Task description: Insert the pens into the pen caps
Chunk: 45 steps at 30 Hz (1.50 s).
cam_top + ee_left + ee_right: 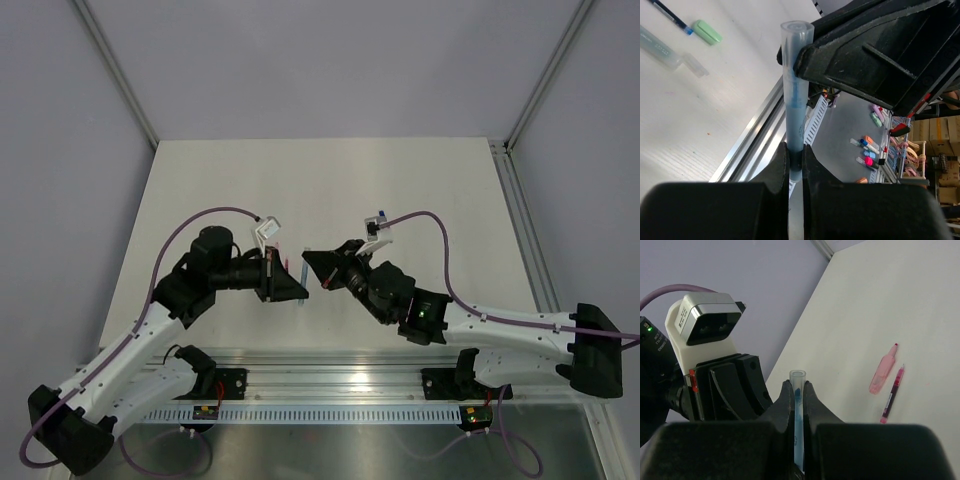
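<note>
The clear tube hides its lower end between the fingers of the left gripper, and in the right wrist view between those of the right gripper. Away from the desk's near edge, a dark blue pen and a whitish cap are cut off by the frame. From above, the tube is visible between the two grippers.

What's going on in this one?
Both arms meet mid-table. The left gripper and the right gripper each have jaws shut on a translucent cap with a blue pen inside, apparently the same one. A pink cap, red pen, green cap and dark blue pen lie loose on the table.
</note>
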Motion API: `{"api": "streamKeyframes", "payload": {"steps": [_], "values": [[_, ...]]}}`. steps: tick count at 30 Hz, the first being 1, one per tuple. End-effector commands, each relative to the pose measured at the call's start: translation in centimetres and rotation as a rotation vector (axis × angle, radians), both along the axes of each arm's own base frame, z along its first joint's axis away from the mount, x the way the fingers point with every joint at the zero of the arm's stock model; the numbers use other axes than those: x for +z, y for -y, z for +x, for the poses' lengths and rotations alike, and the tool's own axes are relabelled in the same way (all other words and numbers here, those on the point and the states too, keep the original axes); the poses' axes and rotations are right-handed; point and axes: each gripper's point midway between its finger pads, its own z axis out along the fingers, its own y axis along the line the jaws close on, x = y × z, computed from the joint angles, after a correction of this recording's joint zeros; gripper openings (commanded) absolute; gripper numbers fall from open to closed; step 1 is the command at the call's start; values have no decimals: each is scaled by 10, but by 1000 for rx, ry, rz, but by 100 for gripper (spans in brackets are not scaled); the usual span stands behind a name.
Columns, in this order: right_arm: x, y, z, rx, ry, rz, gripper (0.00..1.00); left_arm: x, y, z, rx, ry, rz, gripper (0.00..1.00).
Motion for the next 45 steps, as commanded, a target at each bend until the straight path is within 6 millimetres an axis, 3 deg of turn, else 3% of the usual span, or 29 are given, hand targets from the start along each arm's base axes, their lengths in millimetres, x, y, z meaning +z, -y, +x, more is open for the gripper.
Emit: {"api": "streamKeyframes", "payload": {"steps": [1, 2, 6, 13, 17, 24, 28, 29, 33, 34, 37, 42, 45], "values": [[-56, -14, -42, 153, -65, -311, 4, 103, 7, 54, 145, 400, -237, 0], [-47, -13, -37, 134, -54, -310, 12, 104, 7, 53, 142, 401, -240, 0], [-5, -11, -21, 85, 9, -289, 24, 108, 6, 51, 144, 412, -249, 0], [15, -9, -11, 80, 27, -269, 29, 108, 4, 50, 151, 408, -250, 0], [18, -9, -8, 70, 34, -271, 13, 108, 5, 49, 144, 406, -253, 0], [27, -9, 13, 62, 49, -270, 18, 107, 7, 47, 124, 397, -253, 0], [36, -1, 28, 42, 61, -267, 0, 103, 12, 44, 98, 380, -238, 1], [39, 3, 35, 25, 62, -263, 0, 104, 14, 41, 86, 381, -237, 5], [40, 17, 46, 5, 54, -297, 0, 94, 16, 37, 89, 354, -163, 39], [41, 20, 49, -1, 55, -304, 0, 92, 15, 39, 98, 361, -144, 53], [39, 29, 57, -4, 41, -310, 0, 85, 8, 36, 115, 350, -100, 73], [20, 42, 76, -24, -2, -355, 0, 66, -8, 28, 145, 337, -19, 84], [-11, 58, 99, -40, -62, -454, 0, 57, -21, 22, 164, 352, 29, 91]]}}
